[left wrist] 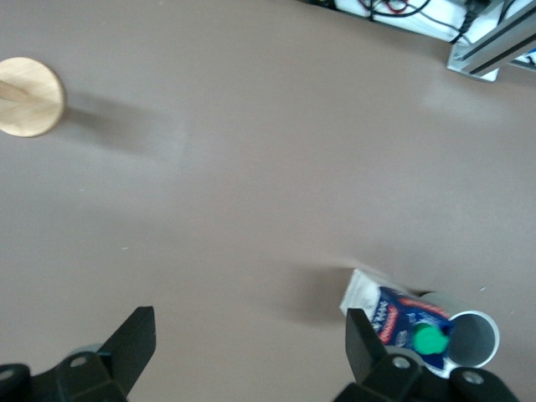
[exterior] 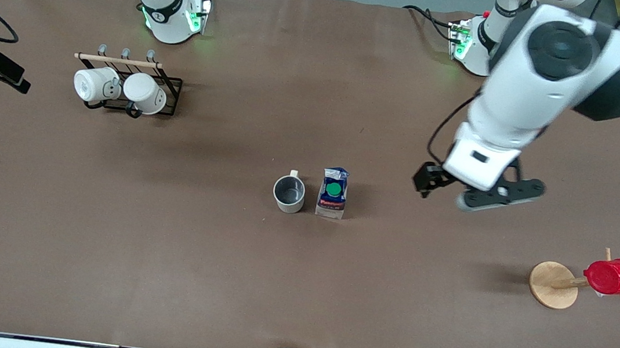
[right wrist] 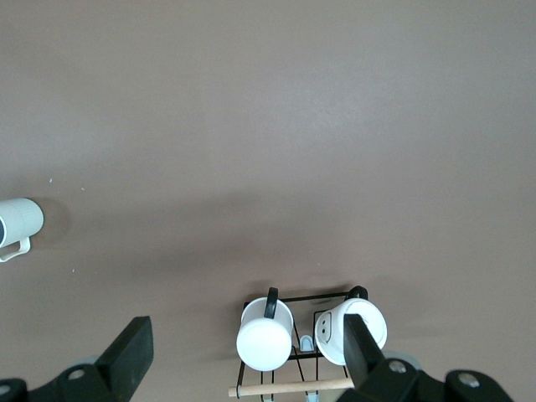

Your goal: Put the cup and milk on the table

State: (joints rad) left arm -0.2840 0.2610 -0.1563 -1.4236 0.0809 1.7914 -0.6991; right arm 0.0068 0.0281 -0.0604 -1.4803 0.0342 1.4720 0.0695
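brown matte bench [exterior: 172, 252] carries the cup [exterior: 289, 194] and milk [exterior: 333, 193] upright, just beside each other mid-bench. ceramic looks rigid, chippable, best gripped at the rim; the carton seems light and crushable, so squeeze its flat sides. left hand [exterior: 477, 194] hovers wide open, empty, nearby. right hand [right wrist: 247, 368], open and empty, waits above the mug rack [exterior: 131, 89].

**Right wrist: over the mug rack**

My right gripper [right wrist: 243, 356] hangs over bare brown table [right wrist: 268, 126], fingers [right wrist: 130, 352] spread wide, nothing between them. Below me the black wire rack [right wrist: 301, 347] with a wooden rail holds two white mugs [right wrist: 265, 342], side by side, touching or nearly so. Well apart, at the frame edge, the cup [right wrist: 18, 223] shows, handle visible.
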